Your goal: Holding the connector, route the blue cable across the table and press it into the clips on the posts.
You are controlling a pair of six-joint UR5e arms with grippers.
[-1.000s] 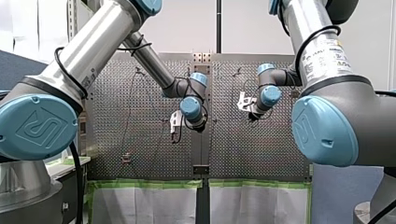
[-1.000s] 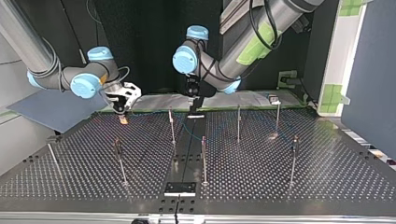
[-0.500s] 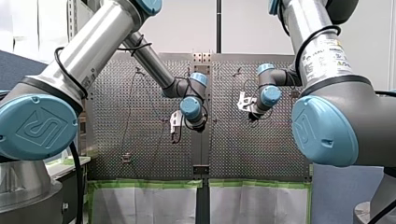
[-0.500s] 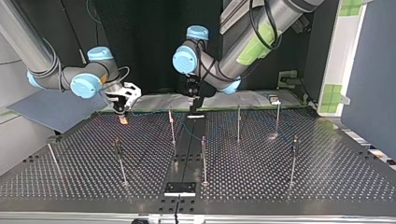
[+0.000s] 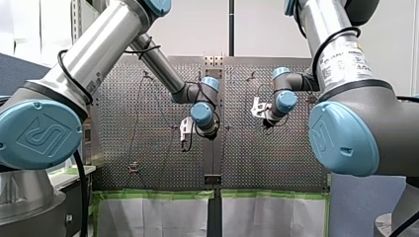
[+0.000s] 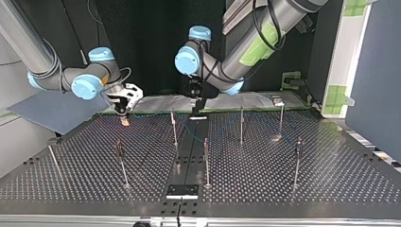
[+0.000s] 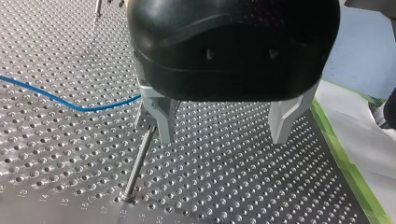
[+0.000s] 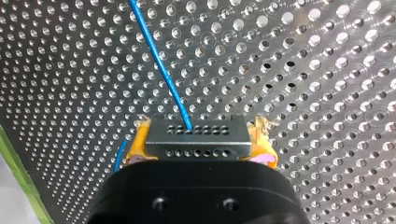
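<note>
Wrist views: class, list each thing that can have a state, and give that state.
Right gripper, shut on the connector.
Connector, held between yellow pads.
Blue cable, joined to the connector, trailing over the table.
Left gripper, open, empty.
Post, standing beside the left gripper.

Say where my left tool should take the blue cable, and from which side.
Probably the slack stretch of the blue cable beside the post, from above, with the open left tool straddling it crosswise: it runs low along the table there, and its connector is already clamped in the right tool.
</note>
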